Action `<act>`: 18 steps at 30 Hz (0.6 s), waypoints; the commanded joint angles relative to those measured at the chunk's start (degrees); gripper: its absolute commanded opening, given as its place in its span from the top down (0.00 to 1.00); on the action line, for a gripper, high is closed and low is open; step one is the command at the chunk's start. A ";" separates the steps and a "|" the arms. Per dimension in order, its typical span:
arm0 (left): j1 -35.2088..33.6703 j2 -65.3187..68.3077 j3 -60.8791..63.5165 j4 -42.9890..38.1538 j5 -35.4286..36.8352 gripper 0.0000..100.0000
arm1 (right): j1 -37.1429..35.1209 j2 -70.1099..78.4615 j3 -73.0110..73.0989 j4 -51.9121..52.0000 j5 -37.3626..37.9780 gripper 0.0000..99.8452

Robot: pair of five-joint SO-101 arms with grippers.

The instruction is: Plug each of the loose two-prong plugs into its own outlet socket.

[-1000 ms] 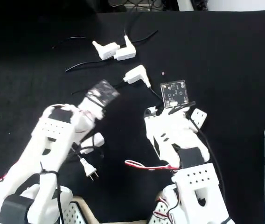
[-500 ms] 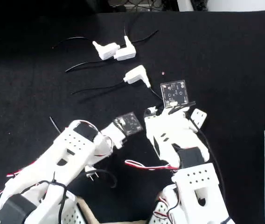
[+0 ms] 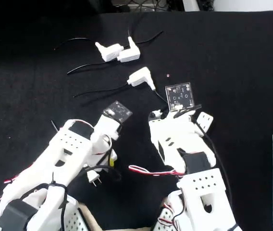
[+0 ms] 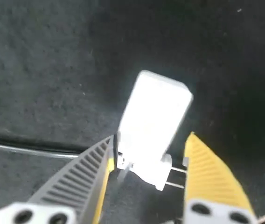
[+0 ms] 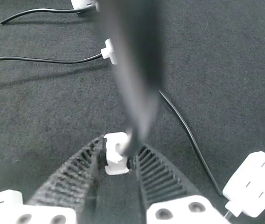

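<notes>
Black cloth counter (image 3: 232, 57). Right gripper (image 5: 120, 150) is clamped on a corded plug (image 5: 114, 163), outlet socket (image 5: 254, 179) near; left gripper (image 4: 151, 140) straddles a white plug (image 4: 156, 107), hold unclear; plugs already in sockets lie farther off

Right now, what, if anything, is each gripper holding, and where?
The right gripper grips a small white plug by its body. The left gripper, jaws open, straddles a second plug, unclamped.
</notes>
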 commanded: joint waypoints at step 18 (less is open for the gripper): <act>-0.57 0.09 5.05 -17.23 0.62 0.82 | 0.09 -0.84 -0.22 -0.88 0.70 0.99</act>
